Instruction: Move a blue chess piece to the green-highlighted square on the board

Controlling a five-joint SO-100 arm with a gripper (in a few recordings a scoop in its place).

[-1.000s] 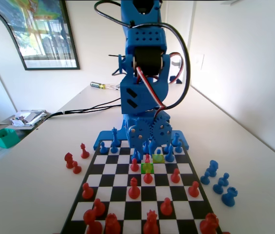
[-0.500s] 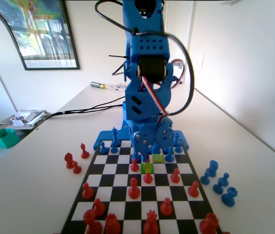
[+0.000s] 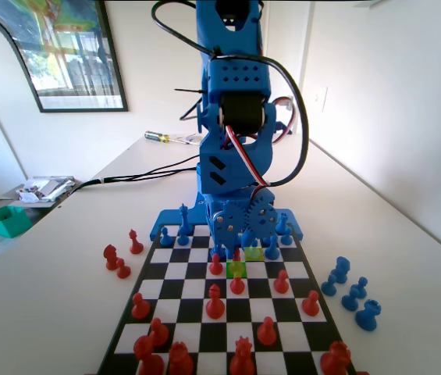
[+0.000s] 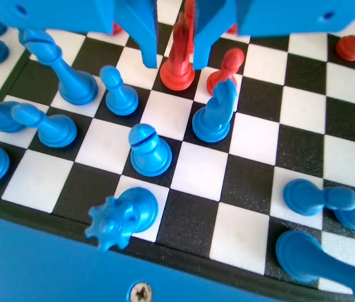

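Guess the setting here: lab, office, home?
Likely a home room or small office: a framed picture on a white wall, a long white table with the board, loose cables and a screwdriver.

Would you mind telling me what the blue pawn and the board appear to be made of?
The blue chess piece looks like moulded or printed plastic, smooth with a soft sheen. The board seems rigid plastic too: its black squares show a grainy matte texture, its white squares look smoother.

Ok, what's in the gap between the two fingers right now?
In the wrist view, a red piece shows in the gap between the open fingers. The fingertips are down at its level.
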